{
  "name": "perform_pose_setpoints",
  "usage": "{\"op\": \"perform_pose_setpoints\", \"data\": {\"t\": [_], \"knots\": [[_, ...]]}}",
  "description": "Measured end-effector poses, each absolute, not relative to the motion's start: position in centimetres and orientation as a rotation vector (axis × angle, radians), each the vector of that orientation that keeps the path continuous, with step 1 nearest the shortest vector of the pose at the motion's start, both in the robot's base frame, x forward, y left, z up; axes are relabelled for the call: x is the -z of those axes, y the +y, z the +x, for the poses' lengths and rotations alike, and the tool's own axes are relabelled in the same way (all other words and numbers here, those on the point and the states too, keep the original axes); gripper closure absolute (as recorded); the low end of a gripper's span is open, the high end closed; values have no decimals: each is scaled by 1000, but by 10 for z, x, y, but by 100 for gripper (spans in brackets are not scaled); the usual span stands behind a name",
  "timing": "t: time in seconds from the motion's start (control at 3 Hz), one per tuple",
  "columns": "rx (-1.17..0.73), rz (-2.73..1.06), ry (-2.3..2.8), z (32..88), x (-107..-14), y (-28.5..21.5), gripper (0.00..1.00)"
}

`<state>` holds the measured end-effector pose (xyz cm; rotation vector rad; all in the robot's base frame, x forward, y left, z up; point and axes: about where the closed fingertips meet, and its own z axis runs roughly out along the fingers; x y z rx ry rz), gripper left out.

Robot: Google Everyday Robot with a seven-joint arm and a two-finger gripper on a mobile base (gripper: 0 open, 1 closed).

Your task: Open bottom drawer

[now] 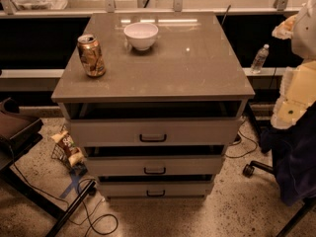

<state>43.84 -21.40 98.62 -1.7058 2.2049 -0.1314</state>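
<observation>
The bottom drawer (155, 188) is the lowest of three light grey fronts on the cabinet, with a small black bar handle (155, 193) at its centre. Its front sits about flush with the drawer above, under a thin dark gap; no tray shows. My gripper (290, 110) is at the end of the pale arm at the right edge. It hangs right of the cabinet higher than its top, well above and to the right of the bottom drawer's handle, touching nothing.
On the cabinet top (197, 68) stand a drink can (91, 56) and a white bowl (141, 35). A water bottle (259, 58) stands behind right. A snack bag (69, 149), cables (94, 216) and a dark stand lie left; a chair base (256, 168) right.
</observation>
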Motion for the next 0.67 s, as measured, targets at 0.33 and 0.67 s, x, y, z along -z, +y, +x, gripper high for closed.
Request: {"op": "perform_pose_setpoints", "data": {"t": [0.33,0.67], "knots": [[142,-1690,2204,437,-990,-215,0],[79,-1621,2182,446,-964,-207,0]]}}
